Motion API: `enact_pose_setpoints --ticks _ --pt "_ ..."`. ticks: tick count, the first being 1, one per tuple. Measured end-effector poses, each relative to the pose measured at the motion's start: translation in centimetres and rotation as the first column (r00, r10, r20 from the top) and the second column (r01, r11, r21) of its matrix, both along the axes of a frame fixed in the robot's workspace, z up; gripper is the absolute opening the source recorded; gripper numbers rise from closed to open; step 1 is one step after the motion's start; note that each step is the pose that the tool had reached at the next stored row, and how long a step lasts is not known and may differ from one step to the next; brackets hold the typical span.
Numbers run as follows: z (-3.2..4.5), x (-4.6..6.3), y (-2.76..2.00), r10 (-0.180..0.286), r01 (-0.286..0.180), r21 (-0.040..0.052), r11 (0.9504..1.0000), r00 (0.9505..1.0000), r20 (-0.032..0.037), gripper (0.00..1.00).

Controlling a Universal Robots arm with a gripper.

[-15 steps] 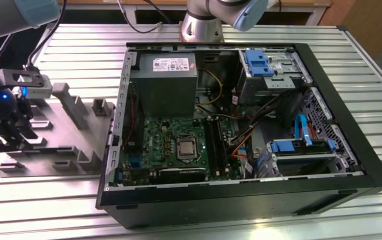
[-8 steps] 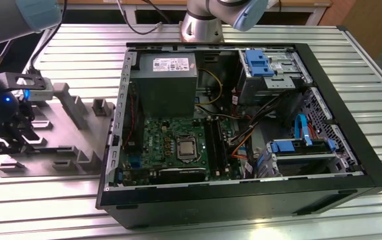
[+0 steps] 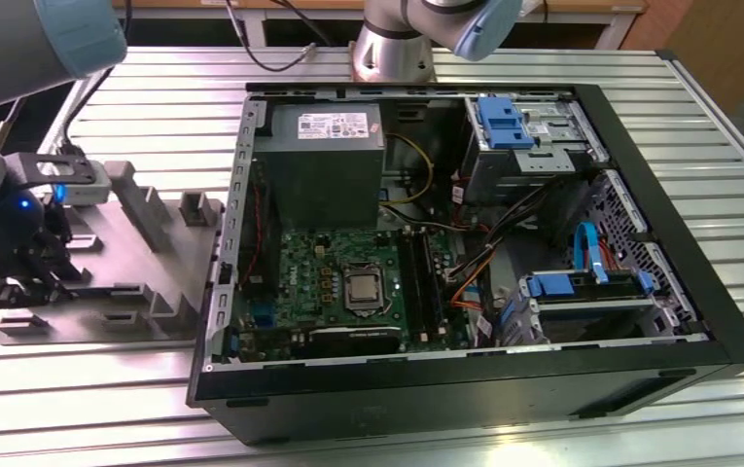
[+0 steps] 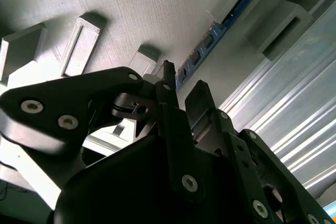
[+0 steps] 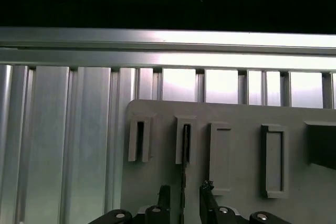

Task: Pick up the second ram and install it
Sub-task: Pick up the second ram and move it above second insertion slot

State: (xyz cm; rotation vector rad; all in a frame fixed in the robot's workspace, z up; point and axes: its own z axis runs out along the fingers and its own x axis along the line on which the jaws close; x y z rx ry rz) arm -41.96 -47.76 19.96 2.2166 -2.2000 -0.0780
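while pincer (image 5: 185,188) straddles second ram (image 4: 207,44), one end hidden

You see a grey plastic holder tray (image 5: 299,116) with a row of rectangular pockets, lying on the ribbed aluminium table (image 5: 63,140). In one pocket of that tray the thin, dark second ram (image 5: 185,142) stands edge-on. The black two-fingered gripper (image 5: 185,191) straddles it, its fingers spread clear on either side.

I count one gripper (image 4: 182,80), one ram strip (image 4: 207,40), one grey slotted tray (image 3: 99,263), one open computer case (image 3: 476,384) and one slatted bench (image 3: 164,117).
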Motion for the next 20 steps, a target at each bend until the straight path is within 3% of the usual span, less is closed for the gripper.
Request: enact_pose_setpoints --ticks 3,12,13,19,20 --pt "-0.33 -0.02 -0.01 0.007 -0.007 -0.0003 1.0000 1.0000 -0.0002 0.35" --pt "-0.34 -0.03 -0.01 0.007 -0.007 -0.0008 1.0000 1.0000 -0.0001 0.34" --pt "-0.34 -0.03 -0.01 0.007 -0.007 -0.0008 1.0000 1.0000 -0.0001 0.27" --pt "-0.34 -0.03 -0.01 0.007 -0.007 -0.0010 1.0000 1.0000 0.0000 0.25" --pt "-0.34 -0.03 -0.01 0.007 -0.007 -0.0010 1.0000 1.0000 0.0000 0.19"
